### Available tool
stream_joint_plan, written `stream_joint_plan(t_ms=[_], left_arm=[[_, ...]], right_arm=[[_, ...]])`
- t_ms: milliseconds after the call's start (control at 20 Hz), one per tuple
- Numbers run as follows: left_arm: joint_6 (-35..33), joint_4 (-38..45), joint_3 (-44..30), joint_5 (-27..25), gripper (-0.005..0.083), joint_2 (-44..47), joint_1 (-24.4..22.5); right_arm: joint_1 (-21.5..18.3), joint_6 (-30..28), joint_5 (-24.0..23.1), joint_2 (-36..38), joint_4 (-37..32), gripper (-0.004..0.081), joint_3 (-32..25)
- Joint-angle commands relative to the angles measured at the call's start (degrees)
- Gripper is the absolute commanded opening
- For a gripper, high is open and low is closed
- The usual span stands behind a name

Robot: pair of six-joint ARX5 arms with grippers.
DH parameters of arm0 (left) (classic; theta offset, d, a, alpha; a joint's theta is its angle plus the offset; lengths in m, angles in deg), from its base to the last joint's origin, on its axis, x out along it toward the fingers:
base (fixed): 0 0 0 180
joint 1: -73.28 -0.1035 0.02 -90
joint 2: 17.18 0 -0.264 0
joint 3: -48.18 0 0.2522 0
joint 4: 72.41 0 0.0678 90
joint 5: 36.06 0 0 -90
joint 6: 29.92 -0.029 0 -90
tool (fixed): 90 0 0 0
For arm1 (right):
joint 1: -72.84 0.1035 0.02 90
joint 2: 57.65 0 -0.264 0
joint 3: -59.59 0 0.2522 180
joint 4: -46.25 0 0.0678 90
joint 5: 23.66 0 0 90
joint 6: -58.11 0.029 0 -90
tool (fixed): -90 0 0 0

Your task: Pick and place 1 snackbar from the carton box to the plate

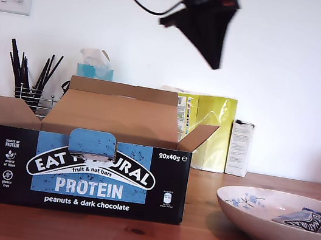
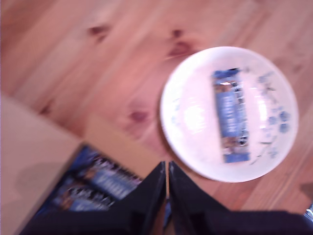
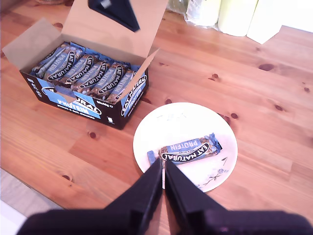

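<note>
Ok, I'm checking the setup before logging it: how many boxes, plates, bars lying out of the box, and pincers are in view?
box: 1
plate: 1
bar on the plate: 1
pincers, my first pincer and my second pincer: 2
Total: 5

Bright daylight; first wrist view blurred, perhaps motion.

The plate (image 1: 266, 227) is cut off at the exterior view's 3 o'clock edge; the first wrist view is blurred throughout.
</note>
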Motion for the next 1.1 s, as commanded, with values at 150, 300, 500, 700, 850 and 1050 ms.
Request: stream_joint_plan(t_ms=[150,300,500,700,850,1050], left_arm=[[-1.3,-0.1,-7.0,0.1,-0.0024,2.0,-1.2],[-1.3,6.7,-20.8,1.4,-0.0024,6.6,-2.6],[-1.1,30.6,-50.6,2.3,-0.0024,23.6,-3.3],[0.9,49.0,-74.4,3.1,-0.0023,42.0,-6.4],[1.4,57.2,-86.9,2.6,-0.0024,54.5,-8.0],[2.6,62.9,-98.7,-0.1,-0.0023,69.3,-9.0]], right_arm=[[0.2,-1.8,-0.1,-3.8,-0.9,-0.0013,0.2],[0.2,-3.1,0.0,-6.4,-2.6,-0.0013,0.2],[0.2,-3.0,0.4,-9.2,-4.6,-0.0013,0.2],[0.2,-0.8,5.2,-11.9,-7.8,-0.0013,0.2],[0.2,0.7,6.6,-12.9,-12.4,-0.0013,-0.6],[0.2,1.7,6.4,-12.2,-19.6,-0.0013,-4.2]])
